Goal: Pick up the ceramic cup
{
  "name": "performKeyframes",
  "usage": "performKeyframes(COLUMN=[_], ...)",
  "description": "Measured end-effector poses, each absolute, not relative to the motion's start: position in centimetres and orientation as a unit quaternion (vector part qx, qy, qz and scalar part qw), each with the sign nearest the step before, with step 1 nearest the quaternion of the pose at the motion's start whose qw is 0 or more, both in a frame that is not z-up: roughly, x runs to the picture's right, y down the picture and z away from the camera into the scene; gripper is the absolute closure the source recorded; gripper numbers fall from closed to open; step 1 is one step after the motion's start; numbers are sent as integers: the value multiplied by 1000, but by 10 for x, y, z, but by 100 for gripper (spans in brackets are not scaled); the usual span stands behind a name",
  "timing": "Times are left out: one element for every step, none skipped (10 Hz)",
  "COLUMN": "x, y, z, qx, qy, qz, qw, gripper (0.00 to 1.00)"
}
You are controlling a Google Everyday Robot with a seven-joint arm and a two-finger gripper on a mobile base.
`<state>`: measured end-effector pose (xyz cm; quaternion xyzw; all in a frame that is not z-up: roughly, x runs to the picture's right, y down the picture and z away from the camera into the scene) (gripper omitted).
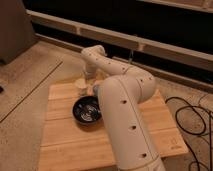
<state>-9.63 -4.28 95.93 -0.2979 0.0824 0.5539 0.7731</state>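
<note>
The ceramic cup is a small cream-white round cup standing near the far left edge of the wooden table. My gripper hangs down from the white arm just right of the cup, close beside it. I cannot tell whether it touches the cup. The wide black bowl sits just in front of the cup and the gripper.
My bulky white arm crosses the table's middle from the lower right and hides what lies behind it. Black cables lie on the floor to the right. A dark wall with a pale ledge runs behind the table.
</note>
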Motion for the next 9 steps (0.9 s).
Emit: performKeyframes(x=[-98, -104, -113, -120, -126, -129, -129, -128, -130], y=[-52, -69, -87, -102, -121, -128, -133, -134, -133], z=[955, 946, 933, 920, 898, 884, 869, 865, 865], qx=[-295, -289, -282, -275, -263, -260, -259, -258, -259], qy=[72, 50, 25, 4, -26, -39, -49, -50, -51], qz=[563, 571, 576, 578, 579, 582, 584, 585, 584], qw=[769, 766, 767, 769, 771, 770, 768, 767, 767], gripper=[100, 100, 100, 100, 100, 100, 100, 100, 100])
